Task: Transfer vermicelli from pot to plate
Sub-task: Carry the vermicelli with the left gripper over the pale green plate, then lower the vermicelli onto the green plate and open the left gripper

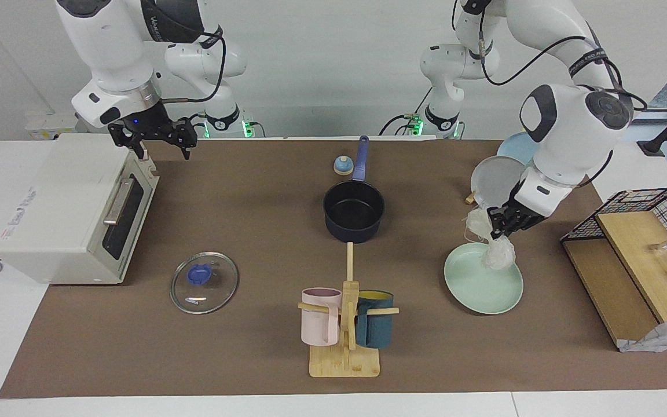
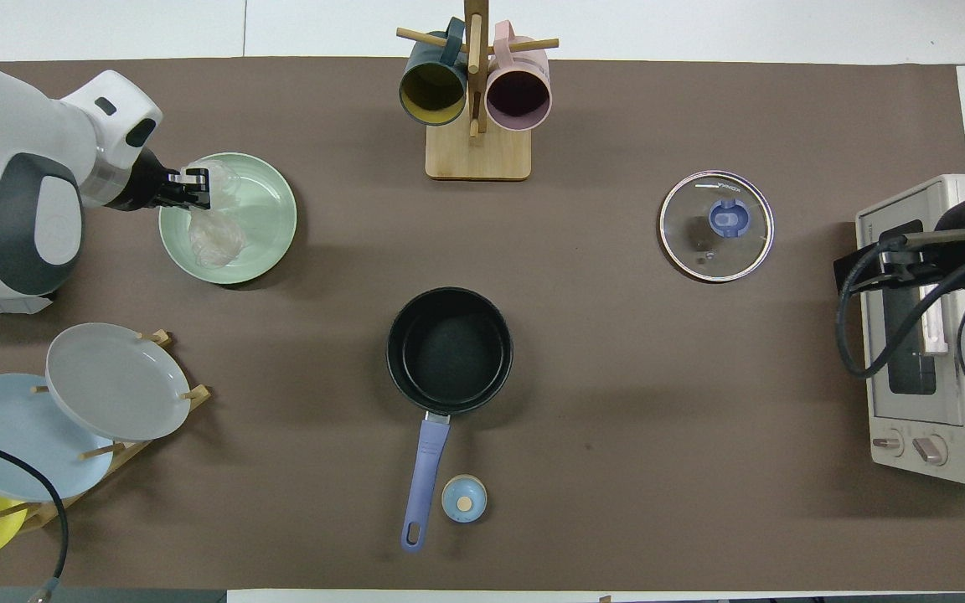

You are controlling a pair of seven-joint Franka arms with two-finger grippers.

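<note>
My left gripper [image 1: 498, 223] is clamped on the vermicelli [image 1: 493, 246], its lower clump hanging over the plate [image 1: 484, 284]; whether it touches I cannot tell. My right gripper [image 1: 157, 142] waits over the toaster oven [image 1: 61, 208], fingers spread. The pot [image 1: 354, 211] stands empty toward the right arm's end from the left gripper. Brown mat [image 1: 252, 347].

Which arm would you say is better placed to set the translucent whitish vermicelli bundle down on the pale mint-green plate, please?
The left arm: its claw already grips the translucent whitish vermicelli bundle, which hangs over the round pale mint-green plate. The right claw waits over the white toaster oven.
</note>
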